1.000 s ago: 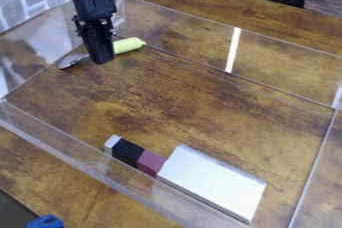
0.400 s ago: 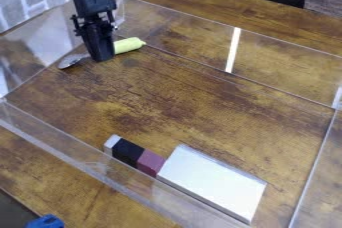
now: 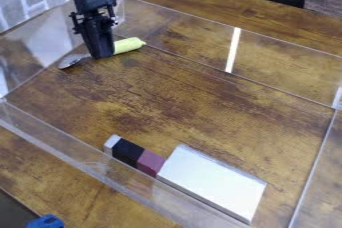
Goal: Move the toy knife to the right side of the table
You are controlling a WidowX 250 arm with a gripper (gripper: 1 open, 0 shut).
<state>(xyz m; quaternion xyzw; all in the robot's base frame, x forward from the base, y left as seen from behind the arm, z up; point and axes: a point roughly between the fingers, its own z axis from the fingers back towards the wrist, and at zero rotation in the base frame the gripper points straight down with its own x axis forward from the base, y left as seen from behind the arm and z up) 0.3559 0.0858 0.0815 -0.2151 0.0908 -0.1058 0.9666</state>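
The toy knife lies on the table near the far left. Its lime handle shows to the right of my gripper, and its dark blade tip pokes out at the lower left, around the point 50,92 of the view. My black gripper points straight down over the knife's middle, fingers together and covering that part. Whether the fingers pinch the knife or only touch it cannot be told from here.
A large flat grey rectangle with a black-and-maroon end lies at the front centre. Low clear acrylic walls edge the tabletop. A blue object sits outside the wall at the bottom left.
The gripper has shifted very slightly up and right. The knife lies where it was.
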